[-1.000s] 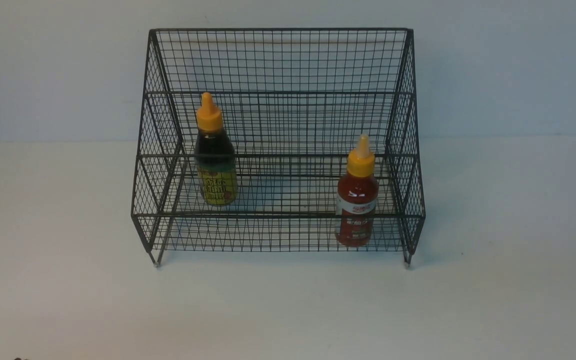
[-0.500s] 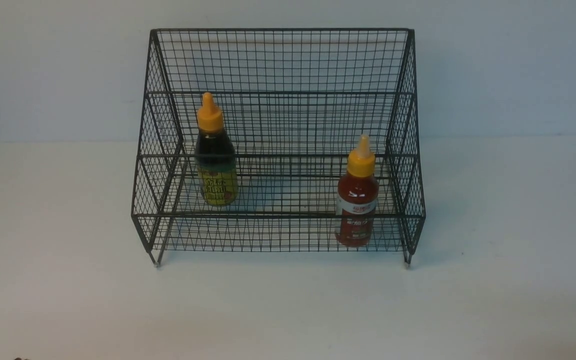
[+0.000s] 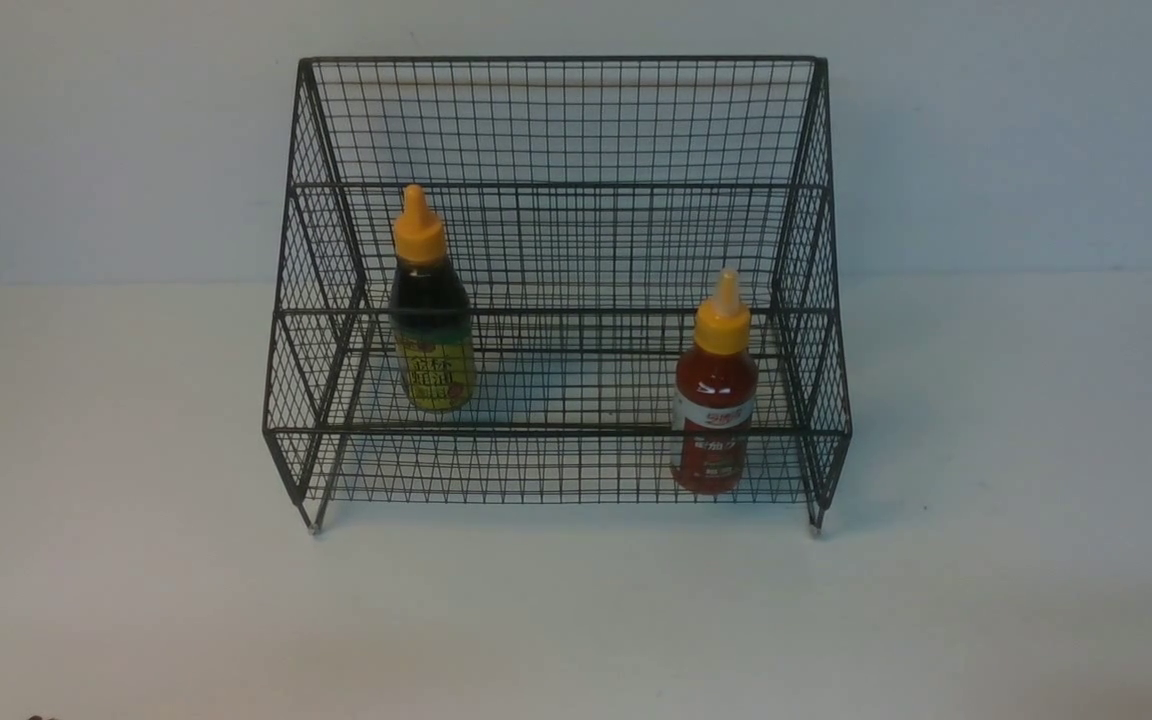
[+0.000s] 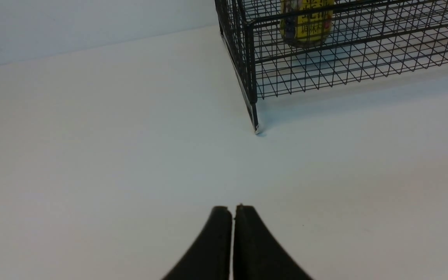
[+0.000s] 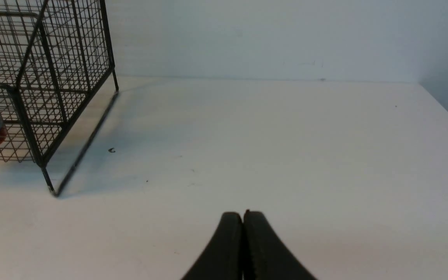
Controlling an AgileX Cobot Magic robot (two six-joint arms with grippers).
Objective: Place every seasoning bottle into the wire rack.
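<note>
On the wire rack [image 3: 556,120] nothing has changed over the last sec: dark bottle [image 3: 430,310] farther back, red bottle [image 3: 715,400] in front, both upright. Left jaws [image 4: 233,210] & right jaws [image 5: 243,216] pressed shut, empty, over bare worktop [image 3: 576,620]; task looks done

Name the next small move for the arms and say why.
Probably none beyond staying parked: the dark bottle stands upright farther back in the rack, the red bottle in front, and both the left tool and right tool are shut, empty, clear of the rack.

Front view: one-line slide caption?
Dark sauce bottle farther back, red sauce bottle at the front of the wire rack.
</note>
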